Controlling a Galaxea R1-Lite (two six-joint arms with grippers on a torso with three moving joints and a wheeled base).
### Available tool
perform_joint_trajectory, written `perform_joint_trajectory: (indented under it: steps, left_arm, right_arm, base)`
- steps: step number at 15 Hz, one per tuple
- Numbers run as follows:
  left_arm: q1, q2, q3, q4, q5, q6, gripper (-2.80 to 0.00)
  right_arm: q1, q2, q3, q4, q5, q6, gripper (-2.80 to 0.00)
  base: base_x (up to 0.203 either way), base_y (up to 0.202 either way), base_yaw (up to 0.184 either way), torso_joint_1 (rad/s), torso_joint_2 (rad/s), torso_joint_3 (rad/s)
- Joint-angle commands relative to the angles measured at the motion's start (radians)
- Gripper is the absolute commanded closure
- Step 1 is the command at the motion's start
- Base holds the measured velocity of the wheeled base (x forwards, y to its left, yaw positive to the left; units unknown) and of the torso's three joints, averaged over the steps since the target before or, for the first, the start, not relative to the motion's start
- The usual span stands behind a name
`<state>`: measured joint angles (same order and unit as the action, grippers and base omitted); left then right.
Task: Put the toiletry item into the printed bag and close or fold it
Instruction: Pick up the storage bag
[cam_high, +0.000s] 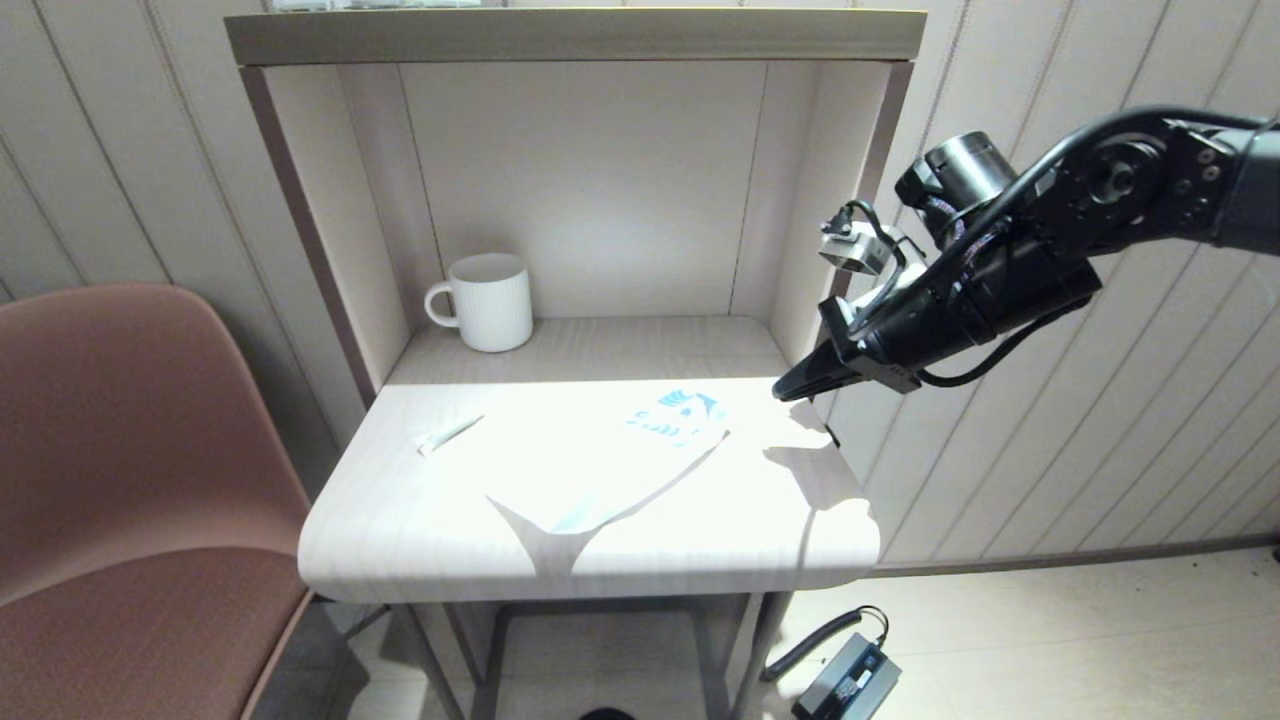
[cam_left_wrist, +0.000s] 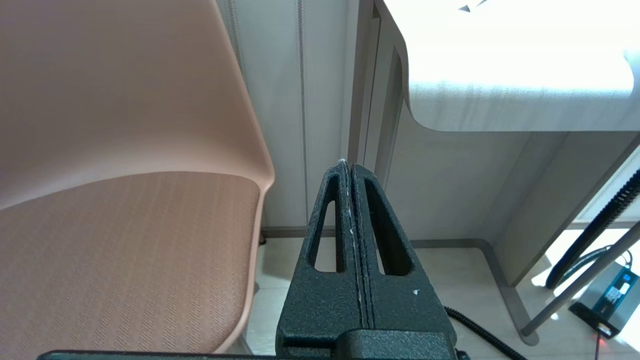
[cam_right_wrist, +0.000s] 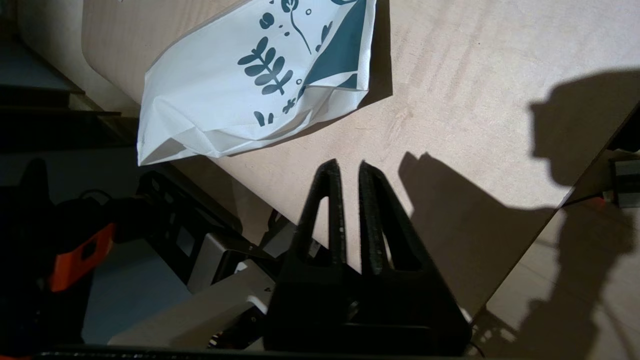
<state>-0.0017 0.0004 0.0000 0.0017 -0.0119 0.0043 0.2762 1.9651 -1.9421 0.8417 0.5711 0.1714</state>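
Note:
The toiletry item (cam_high: 450, 433), a slim white tube, lies on the left part of the table (cam_high: 400, 540). The printed bag (cam_high: 610, 460) lies flat mid-table, its blue-printed end (cam_high: 680, 415) toward the right. The right wrist view shows that printed end (cam_right_wrist: 240, 95) lying creased on the wood. My right gripper (cam_high: 782, 392) hovers above the table's right edge, just right of the bag. It is open by a narrow gap (cam_right_wrist: 348, 167) with nothing between the fingers. My left gripper (cam_left_wrist: 348, 165) is shut and empty, held back in front of the chair and table.
A white ribbed mug (cam_high: 490, 300) stands at the back left inside the shelf alcove, whose side walls (cam_high: 810, 220) flank the table's rear. A brown chair (cam_high: 130, 450) stands left of the table. A black power box with coiled cable (cam_high: 850, 680) lies on the floor.

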Motion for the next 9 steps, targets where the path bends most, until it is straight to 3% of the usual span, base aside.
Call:
perform_joint_trajectory:
  steps: [1,7,9]
  left_arm:
    - [0.0,0.0,0.0,0.0,0.001,-0.001,0.0]
    - [0.0,0.0,0.0,0.0,0.0,-0.001,0.0]
    - [0.0,0.0,0.0,0.0,0.0,-0.001,0.0]
  right_arm:
    - [0.003,0.025,-0.001,0.003,-0.031,-0.008,-2.8]
    - [0.045,0.107,-0.005,-0.082,-0.02,-0.015,-2.8]
    - [0.059,0.141,-0.006,-0.174,-0.003,0.003,-2.8]
  base:
    - [0.0,0.0,0.0,0.0,0.0,0.0]
    - [0.0,0.0,0.0,0.0,0.0,0.0]
    - [0.0,0.0,0.0,0.0,0.0,0.0]
